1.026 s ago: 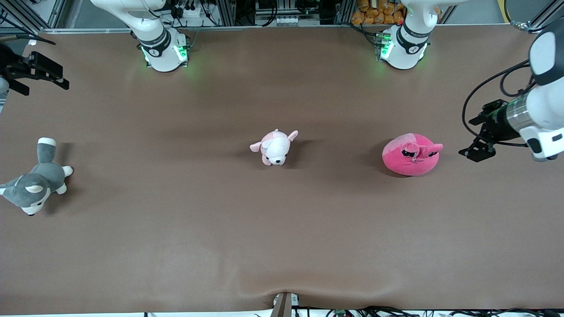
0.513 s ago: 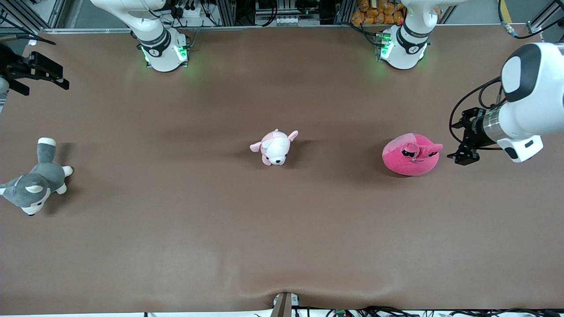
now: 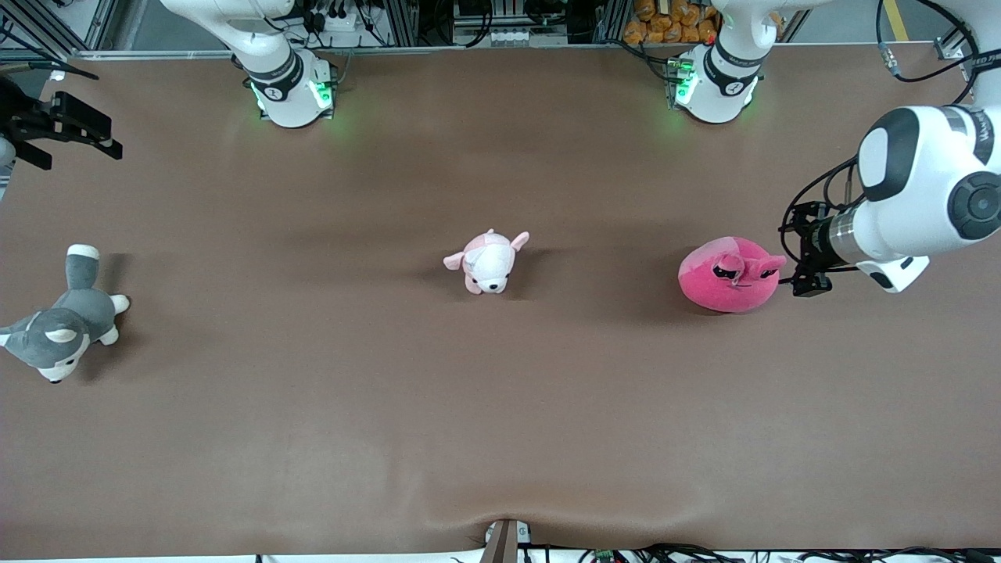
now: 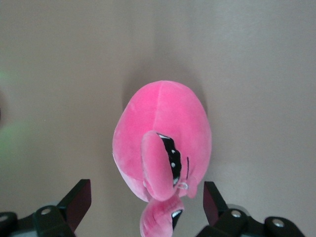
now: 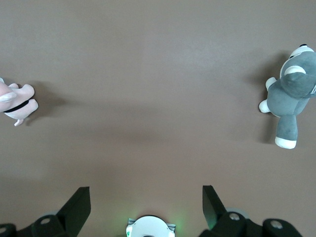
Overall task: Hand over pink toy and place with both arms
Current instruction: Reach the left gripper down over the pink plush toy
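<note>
The pink toy (image 3: pixel 731 275), a round plush blob of soft hot-pink pile, is seen lying on the brown table (image 3: pixel 500 407) toward the left arm's end. The left gripper (image 3: pixel 799 258) is coming down toward it from well above, fingers (image 4: pixel 79 202) spread apart. The right gripper (image 3: pixel 66 129) is parked over the table's edge, fingers apart.

pink toy (image 3: pixel 731 275) soft plush, table (image 3: pixel 500 407) matt brown

We see the pink toy (image 4: pixel 160 148) lying on the brown table (image 4: pixel 59 74), its black sleepy eyes turned toward the camera. The left gripper (image 4: pixel 147 202) has its fingers (image 4: pixel 79 200) spread wide, still above the toy, neither touching it.
</note>
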`<act>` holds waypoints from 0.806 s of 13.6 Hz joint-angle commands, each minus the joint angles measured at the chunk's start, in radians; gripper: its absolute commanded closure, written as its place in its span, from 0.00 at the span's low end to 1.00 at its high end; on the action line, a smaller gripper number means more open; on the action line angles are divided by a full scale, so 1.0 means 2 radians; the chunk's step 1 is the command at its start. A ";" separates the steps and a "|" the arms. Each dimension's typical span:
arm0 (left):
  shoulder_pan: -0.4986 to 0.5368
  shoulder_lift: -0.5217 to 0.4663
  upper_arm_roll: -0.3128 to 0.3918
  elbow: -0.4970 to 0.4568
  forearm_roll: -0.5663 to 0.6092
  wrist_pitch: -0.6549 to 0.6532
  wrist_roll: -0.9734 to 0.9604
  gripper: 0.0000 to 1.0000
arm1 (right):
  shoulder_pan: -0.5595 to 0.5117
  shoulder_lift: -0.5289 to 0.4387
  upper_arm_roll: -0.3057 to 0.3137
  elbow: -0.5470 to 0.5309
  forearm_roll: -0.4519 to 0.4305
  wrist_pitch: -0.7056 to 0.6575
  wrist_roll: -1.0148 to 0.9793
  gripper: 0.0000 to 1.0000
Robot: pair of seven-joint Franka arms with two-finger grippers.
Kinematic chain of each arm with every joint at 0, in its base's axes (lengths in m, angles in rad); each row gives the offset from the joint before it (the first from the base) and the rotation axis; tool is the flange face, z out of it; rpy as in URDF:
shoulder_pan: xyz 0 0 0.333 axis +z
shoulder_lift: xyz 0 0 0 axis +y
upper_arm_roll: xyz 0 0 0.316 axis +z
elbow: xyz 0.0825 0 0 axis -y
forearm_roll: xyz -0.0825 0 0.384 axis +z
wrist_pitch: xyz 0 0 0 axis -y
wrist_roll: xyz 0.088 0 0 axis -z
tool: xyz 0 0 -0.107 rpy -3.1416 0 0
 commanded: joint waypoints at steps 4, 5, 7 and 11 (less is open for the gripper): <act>0.007 0.007 -0.003 -0.042 -0.020 0.061 -0.014 0.00 | 0.002 0.006 0.002 0.013 -0.003 -0.002 0.003 0.00; 0.007 0.012 -0.003 -0.042 -0.020 0.067 -0.014 0.00 | 0.001 0.006 0.002 0.013 -0.004 -0.002 0.006 0.00; 0.007 0.020 -0.003 -0.042 -0.020 0.072 -0.014 0.01 | 0.002 0.006 0.002 0.013 -0.002 -0.002 0.006 0.00; 0.008 0.027 -0.004 -0.042 -0.020 0.074 -0.014 0.48 | 0.002 0.006 0.003 0.011 -0.001 -0.005 0.006 0.00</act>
